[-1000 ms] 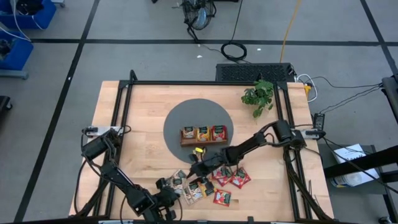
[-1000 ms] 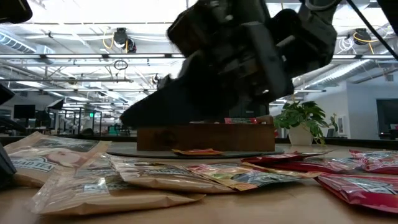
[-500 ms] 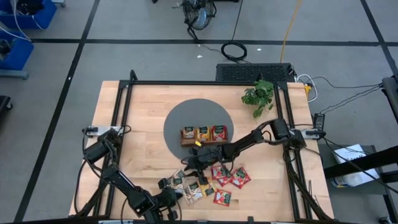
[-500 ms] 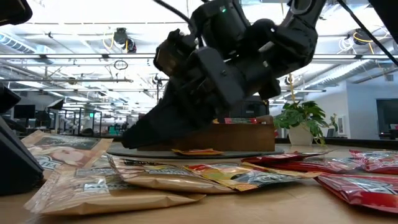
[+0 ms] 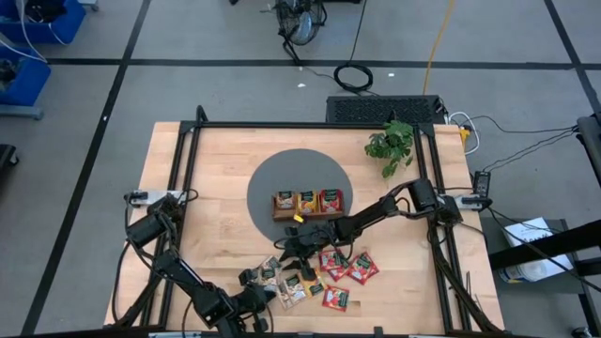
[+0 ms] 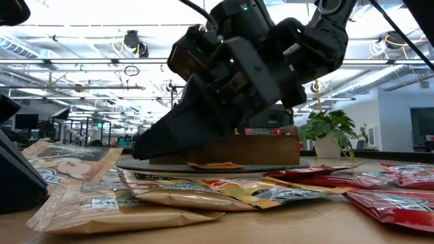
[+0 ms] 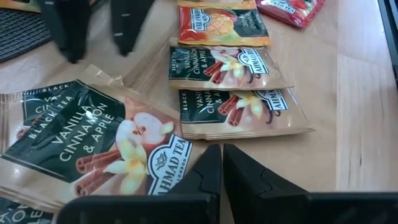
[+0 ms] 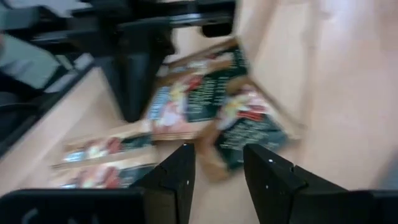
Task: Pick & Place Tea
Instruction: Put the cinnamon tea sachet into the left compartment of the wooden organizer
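Right gripper point(image 5: 290, 248) had shifted slightly toward the tray since a second earlier, and it now hung low over the near-left end of the sachet pile. Its fingers point(image 8: 177, 180) stood apart with nothing between them; no sachet was held. Left gripper point(image 5: 267, 298) sat near the table's front edge, just beside the pile, with its fingers point(image 7: 208, 171) pressed together and empty. The tea point(image 5: 324, 272) lay as a loose spread on the bare wood between the grey round mat point(image 5: 268, 188) and the front edge: dark green vanilla-cinnamon sachets point(image 7: 233, 65) toward the left gripper, red sachets point(image 5: 362, 268) toward the right side, some overlapping. One orange-yellow sachet point(image 5: 300, 217) lay on the mat just in front of the wooden tray point(image 5: 308, 214). The tray sat on the mat near table centre with three sachets already in it, one per compartment: dark, yellow, red from left to right. In the low view the right arm point(image 6: 237, 74) hung over the pile. A potted plant point(image 5: 391, 144) stood near the back-right corner.
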